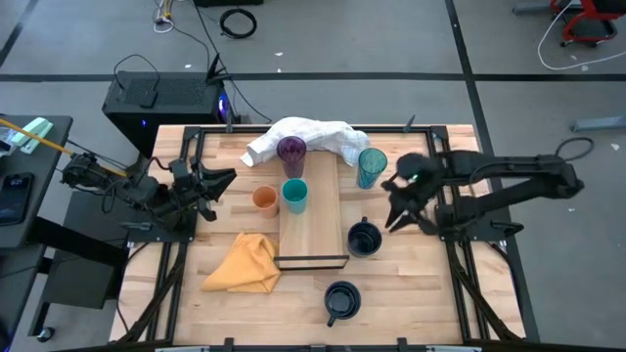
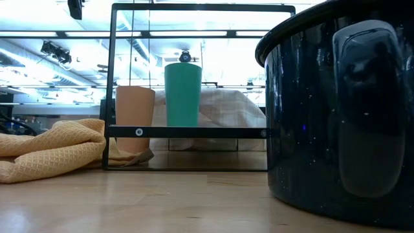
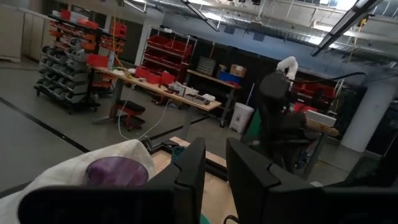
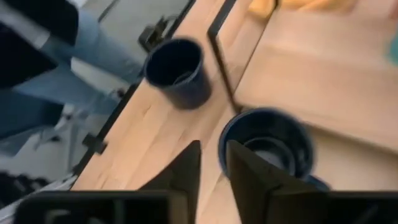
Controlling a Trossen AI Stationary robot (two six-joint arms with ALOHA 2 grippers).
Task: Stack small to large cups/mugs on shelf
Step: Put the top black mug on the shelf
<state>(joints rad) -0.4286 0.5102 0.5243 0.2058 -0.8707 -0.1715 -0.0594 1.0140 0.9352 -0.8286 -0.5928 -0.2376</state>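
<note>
Seen from above, the shelf (image 1: 313, 227), a pale wooden board with a dark metal rim at its near end, lies lengthwise in the middle of the slatted table (image 1: 411, 293). The short teal cup (image 1: 294, 195) stands on the board's left edge, with the short orange cup (image 1: 265, 199) just beside it on the tabletop. At the board's far end the purple tumbler (image 1: 290, 150) stands against a crumpled white cloth (image 1: 313, 135), and the tall teal tumbler (image 1: 371, 166) stands off the board's far right corner. One navy mug (image 1: 364, 238) sits on the table just right of the board's near end; the second navy mug (image 1: 341, 300) sits nearer the front edge, well apart from the rim. A yellow cloth (image 1: 245, 264) lies bunched to the left of the board's near end.

The right gripper (image 1: 399, 207) hangs above the table just right of the first navy mug, its fingers (image 4: 247, 180) standing a narrow gap apart and holding nothing; its wrist camera looks down on the mug's rim just ahead of them. The left gripper (image 1: 217, 186) waits over the table's left side, near the orange cup, its fingers (image 3: 189, 171) parted a little and empty.

From table height, the near navy mug fills the right foreground, with the orange and teal cups showing behind the shelf's dark rim.
</note>
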